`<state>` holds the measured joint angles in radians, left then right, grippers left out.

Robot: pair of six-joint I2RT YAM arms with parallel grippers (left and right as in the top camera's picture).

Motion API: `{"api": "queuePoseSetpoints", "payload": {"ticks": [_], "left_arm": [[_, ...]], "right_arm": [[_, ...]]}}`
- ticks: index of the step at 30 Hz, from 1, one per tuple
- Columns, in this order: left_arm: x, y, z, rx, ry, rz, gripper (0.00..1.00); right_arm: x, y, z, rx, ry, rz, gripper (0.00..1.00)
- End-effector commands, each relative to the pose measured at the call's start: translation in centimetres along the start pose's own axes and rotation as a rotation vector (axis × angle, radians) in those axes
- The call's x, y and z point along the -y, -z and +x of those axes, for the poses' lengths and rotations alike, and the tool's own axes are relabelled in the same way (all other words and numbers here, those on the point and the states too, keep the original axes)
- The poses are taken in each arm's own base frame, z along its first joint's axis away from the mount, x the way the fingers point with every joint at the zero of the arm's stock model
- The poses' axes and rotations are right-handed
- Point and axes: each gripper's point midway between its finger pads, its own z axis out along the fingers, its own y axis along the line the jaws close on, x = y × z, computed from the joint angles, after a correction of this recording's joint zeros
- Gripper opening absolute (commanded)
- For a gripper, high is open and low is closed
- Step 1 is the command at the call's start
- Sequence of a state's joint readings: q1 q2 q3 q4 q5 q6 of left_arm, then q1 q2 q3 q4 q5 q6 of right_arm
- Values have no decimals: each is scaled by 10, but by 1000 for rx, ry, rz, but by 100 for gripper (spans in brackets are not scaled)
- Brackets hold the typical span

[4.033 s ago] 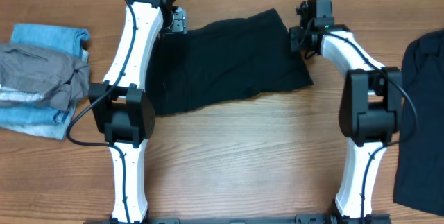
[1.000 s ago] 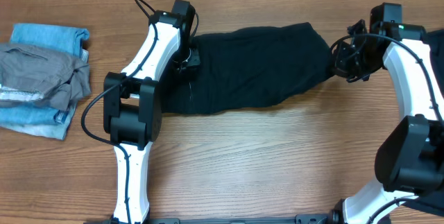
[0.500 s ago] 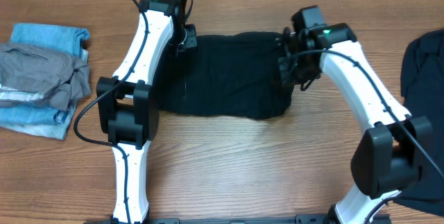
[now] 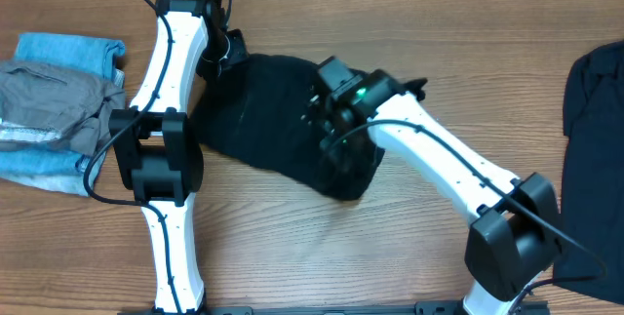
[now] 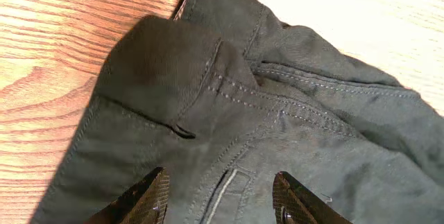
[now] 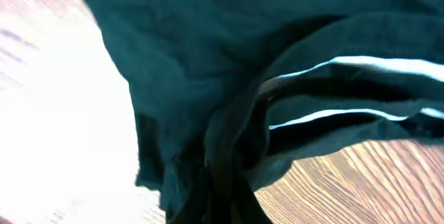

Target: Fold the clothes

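Though dark cloth buried the right gripper's (image 4: 330,130) fingers in its wrist view, the black shorts (image 4: 258,110) gathered there into a pinched bunch lifted off the wood, so its jaws were closed on them. That arm moved diagonally away from the table's (image 4: 292,247) far edge, pulling the shorts along. The left gripper (image 5: 222,207) stood over their waistband corner, jaws half open, holding nothing.
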<state>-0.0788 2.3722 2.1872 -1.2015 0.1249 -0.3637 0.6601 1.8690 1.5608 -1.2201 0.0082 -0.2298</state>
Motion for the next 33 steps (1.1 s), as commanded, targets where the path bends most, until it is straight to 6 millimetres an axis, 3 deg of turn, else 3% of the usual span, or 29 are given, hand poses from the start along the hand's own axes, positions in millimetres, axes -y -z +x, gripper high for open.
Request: {"api": "queuePoseSetpoints", "payload": {"ticks": [1,4,8,13,16,17,18,22,24,30,31,33], "left_arm": [[8,12,-5,26,-20,27,52],[8,12,-5,27,-21,27,52],[8,12,-4,22,-20,25,52],[7,12,-2,12,-26,21,50],[17,13,11,-43,-26,79,34],[28,13,18,-71,-53,124,15],[40,14,25,-96,-76,169,4],[109,34,65,-236,-180,492,4],[135,36,83,-269,-228,538,4],[169,14,118,-255,-307,364,4],[171,12,119,-245,-304,350,4],[176,12,117,-234,-301,358,4]], "right_arm": [[-15,-5,4,7,98,-5,4],[-19,-32,10,-4,110,-8,4],[-17,-30,0,27,71,-1,4],[-10,19,-17,109,-68,6,4],[-4,46,-18,174,-136,13,4],[2,50,-15,180,-169,16,4],[11,51,-13,180,-224,17,4],[53,50,12,125,-413,24,4],[68,50,24,99,-487,22,4],[89,49,53,27,-722,4,4],[96,49,56,27,-765,9,4],[128,46,70,47,-903,28,4]]}}
